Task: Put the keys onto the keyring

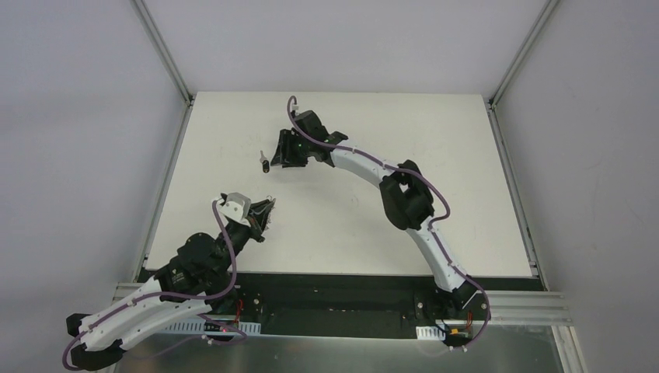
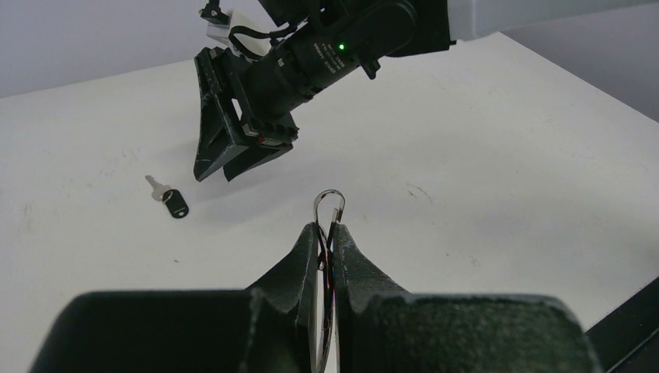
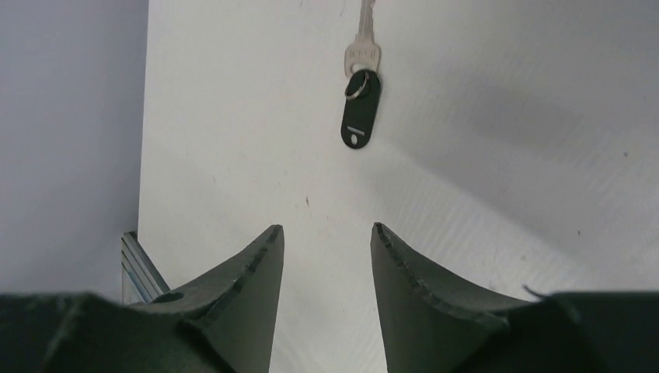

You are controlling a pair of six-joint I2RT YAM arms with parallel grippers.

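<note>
My left gripper (image 2: 328, 229) is shut on the keyring (image 2: 329, 198), a thin silver wire ring seen edge-on, its top loop sticking out above the fingertips. It is held above the table at the front left (image 1: 268, 208). One small silver key (image 3: 361, 54) with a dark plastic tag (image 3: 360, 113) lies flat on the white table (image 1: 435, 140). It also shows in the left wrist view (image 2: 167, 194) and the top view (image 1: 266, 162). My right gripper (image 3: 326, 229) is open and empty, hovering just right of that key (image 1: 273, 155). No blue-headed key is in view.
Aluminium frame rails run along the table's left edge (image 1: 167, 179) and right edge (image 1: 509, 171). The left rail also shows in the right wrist view (image 3: 140, 264). Grey walls enclose the table on three sides.
</note>
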